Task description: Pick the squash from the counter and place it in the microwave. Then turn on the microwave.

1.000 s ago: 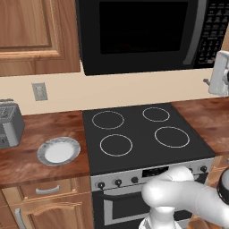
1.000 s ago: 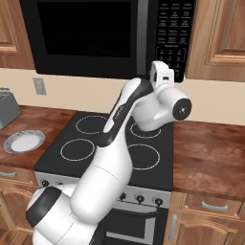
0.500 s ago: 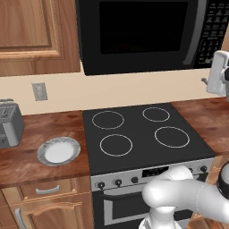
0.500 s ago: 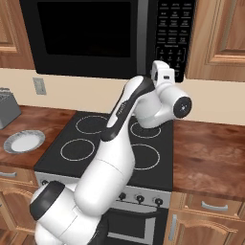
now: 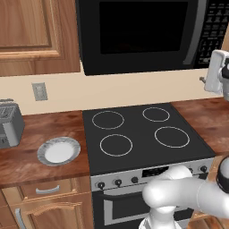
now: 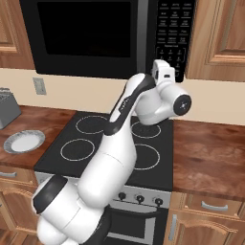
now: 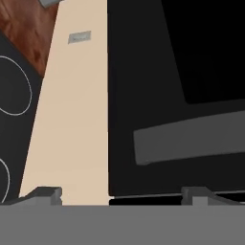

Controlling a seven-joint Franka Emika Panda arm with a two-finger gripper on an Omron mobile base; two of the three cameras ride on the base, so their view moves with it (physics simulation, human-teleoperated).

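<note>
The microwave (image 5: 138, 33) hangs closed above the stovetop, with its dark glass door, curved grey handle (image 6: 142, 38) and keypad (image 6: 174, 33). My gripper (image 7: 119, 195) is raised in front of the microwave's right side, just below the keypad, and is open with nothing between its fingertips (image 7: 45, 194). In the hand view the grey handle (image 7: 191, 139) lies close ahead, across the black door. The white hand (image 6: 163, 72) is level with the microwave's lower edge. The reddish-brown counter (image 5: 49, 172) runs on both sides of the stove. The squash is out of view.
A black four-ring stovetop (image 5: 138, 134) lies under the microwave. A grey-rimmed white plate (image 5: 58, 150) and a grey toaster (image 5: 10, 123) stand on the left counter. A wall outlet (image 5: 39, 91) is above them. Wooden cabinets (image 6: 217, 33) flank the microwave.
The wrist has shifted very slightly to the right. The jaws stay open and nothing else has moved.
</note>
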